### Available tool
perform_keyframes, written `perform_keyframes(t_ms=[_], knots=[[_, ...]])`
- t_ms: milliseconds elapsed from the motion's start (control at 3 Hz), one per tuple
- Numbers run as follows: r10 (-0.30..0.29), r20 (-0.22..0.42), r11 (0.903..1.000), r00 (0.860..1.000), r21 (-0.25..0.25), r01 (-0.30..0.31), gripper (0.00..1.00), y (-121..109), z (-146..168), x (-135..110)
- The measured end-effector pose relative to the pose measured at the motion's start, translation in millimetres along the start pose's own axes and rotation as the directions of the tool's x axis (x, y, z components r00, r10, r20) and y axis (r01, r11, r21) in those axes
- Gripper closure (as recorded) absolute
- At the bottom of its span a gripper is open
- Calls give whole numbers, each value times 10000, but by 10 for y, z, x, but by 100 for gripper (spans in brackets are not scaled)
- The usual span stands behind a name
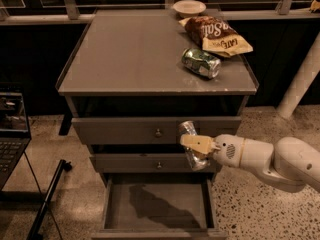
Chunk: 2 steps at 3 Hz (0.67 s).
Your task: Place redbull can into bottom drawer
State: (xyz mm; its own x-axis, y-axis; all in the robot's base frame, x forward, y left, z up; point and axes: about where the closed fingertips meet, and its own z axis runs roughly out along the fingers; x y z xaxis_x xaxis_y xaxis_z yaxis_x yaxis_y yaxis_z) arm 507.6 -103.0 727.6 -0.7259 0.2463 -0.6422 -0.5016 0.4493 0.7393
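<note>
My gripper (196, 145) comes in from the right on a white arm and is shut on the redbull can (192, 145), a slim silver can held tilted in front of the two upper drawers. The can hangs above the right part of the bottom drawer (156, 205), which is pulled out and shows a plain grey floor with the arm's shadow on it. The can is well above the drawer floor.
On the cabinet top (130, 54) lie a fatter green and silver can (201, 62) on its side, a chip bag (217, 34) and a small white bowl (188, 7). A laptop (12, 134) stands at the left. A dark rod (47, 199) leans on the floor.
</note>
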Motion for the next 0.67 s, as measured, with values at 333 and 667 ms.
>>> perform_keyframes(t_ms=[333, 667], knots=[[-2, 1, 10000, 10000, 0, 2, 100, 1, 0, -2], [197, 257, 9998, 9995, -84, -195, 100, -113, 42, 140]])
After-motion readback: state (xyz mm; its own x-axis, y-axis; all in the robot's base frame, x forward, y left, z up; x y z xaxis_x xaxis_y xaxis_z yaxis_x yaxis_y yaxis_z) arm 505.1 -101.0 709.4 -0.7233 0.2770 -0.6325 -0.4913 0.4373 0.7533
